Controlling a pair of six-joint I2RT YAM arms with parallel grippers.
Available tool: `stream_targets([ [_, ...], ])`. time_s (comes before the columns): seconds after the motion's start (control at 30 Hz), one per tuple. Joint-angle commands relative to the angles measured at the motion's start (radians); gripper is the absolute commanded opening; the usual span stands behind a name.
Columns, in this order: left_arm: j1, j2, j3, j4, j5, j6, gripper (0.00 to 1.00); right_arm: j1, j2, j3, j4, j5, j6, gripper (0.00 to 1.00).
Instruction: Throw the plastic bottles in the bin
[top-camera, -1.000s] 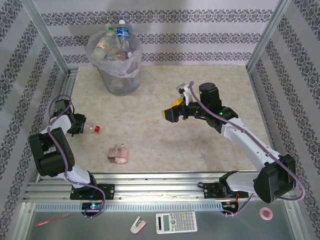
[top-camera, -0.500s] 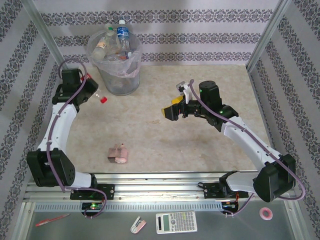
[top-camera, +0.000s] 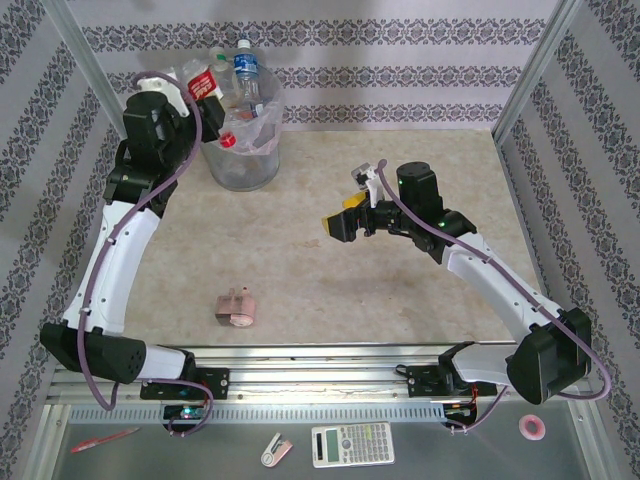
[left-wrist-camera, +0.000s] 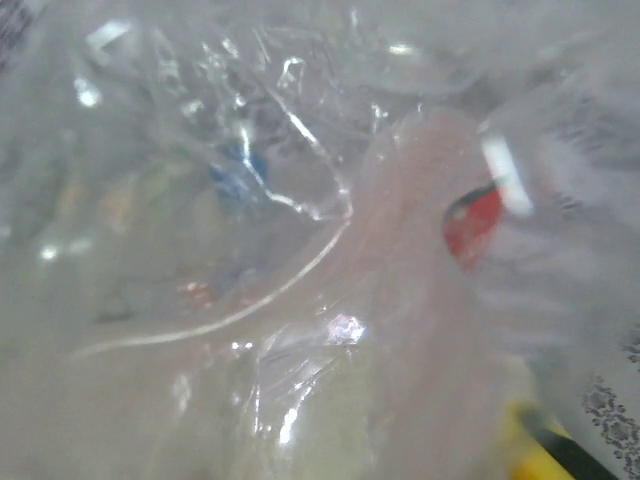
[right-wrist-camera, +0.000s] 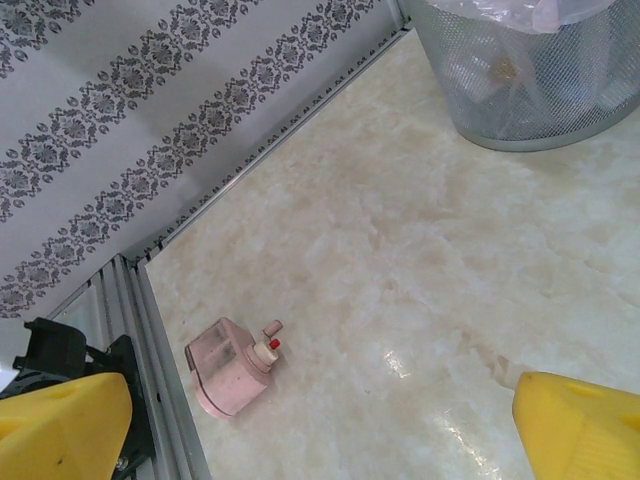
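Observation:
My left gripper (top-camera: 211, 107) is raised over the near rim of the bin (top-camera: 240, 165), shut on a clear plastic bottle (top-camera: 206, 80) with a red label. The bottle's red cap (top-camera: 228, 140) points down into the bin. In the blurred left wrist view the red cap (left-wrist-camera: 470, 225) shows amid crumpled clear plastic. More bottles stand in the bin, one with a blue label (top-camera: 246, 70). My right gripper (top-camera: 356, 213) hovers open over mid-table with nothing between its yellow fingers (right-wrist-camera: 60, 420). The bin (right-wrist-camera: 530, 85) is at that view's top right.
A small pink lumpy object (top-camera: 236, 308) (right-wrist-camera: 230, 365) lies on the table near the front rail. A calculator (top-camera: 352, 443), a pen (top-camera: 103, 439) and a tape roll (top-camera: 532, 427) lie below the rail. Patterned walls and metal posts enclose the table.
My left arm has swung up from the table's left side to the bin, carrying the red-capped bottle over its rim. The right arm has not moved.

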Motion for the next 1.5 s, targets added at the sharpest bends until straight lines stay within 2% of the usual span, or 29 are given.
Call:
stream_targets([
  [0.0, -0.054, 0.012, 0.067, 0.144, -0.036, 0.134, 0.31, 0.010, 0.006, 0.041, -0.005, -0.002, -0.013, 0.98],
  [0.23, -0.136, 0.053, 0.161, 0.285, -0.038, 0.264, 0.29, 0.010, 0.006, 0.042, -0.015, 0.003, -0.023, 0.98],
  [0.63, -0.180, 0.084, 0.164, 0.581, -0.012, 0.411, 0.26, 0.004, 0.020, 0.052, -0.015, 0.014, -0.029, 0.98],
  [0.93, -0.178, 0.127, 0.189, 0.571, -0.040, 0.446, 0.26, 0.002, 0.057, 0.081, -0.014, 0.016, -0.027, 0.98],
  [1.03, -0.153, 0.161, 0.210, 0.517, -0.047, 0.413, 0.26, 0.002, 0.076, 0.100, -0.015, 0.009, -0.023, 0.98],
  [1.07, -0.133, 0.178, 0.217, 0.485, -0.047, 0.381, 0.28, 0.002, 0.082, 0.105, -0.015, 0.007, -0.020, 0.98],
  [1.1, -0.113, 0.197, 0.214, 0.456, -0.048, 0.343, 0.34, 0.001, 0.086, 0.110, -0.015, 0.006, -0.021, 0.98],
  [1.17, -0.065, 0.239, 0.205, 0.406, -0.051, 0.271, 0.54, 0.001, 0.092, 0.117, -0.016, 0.002, -0.022, 0.98],
  [1.2, -0.042, 0.261, 0.194, 0.395, -0.045, 0.241, 0.65, 0.000, 0.091, 0.120, -0.017, -0.003, -0.022, 0.98],
  [1.27, -0.005, 0.310, 0.170, 0.386, -0.036, 0.177, 1.00, -0.001, 0.091, 0.120, -0.020, -0.010, -0.022, 0.98],
  [1.37, 0.043, 0.381, 0.266, 0.244, -0.009, 0.088, 1.00, -0.002, 0.085, 0.117, -0.030, -0.019, -0.025, 0.98],
  [1.47, 0.044, 0.390, 0.347, 0.177, -0.029, 0.094, 1.00, -0.004, 0.073, 0.105, -0.041, -0.028, -0.026, 0.98],
])
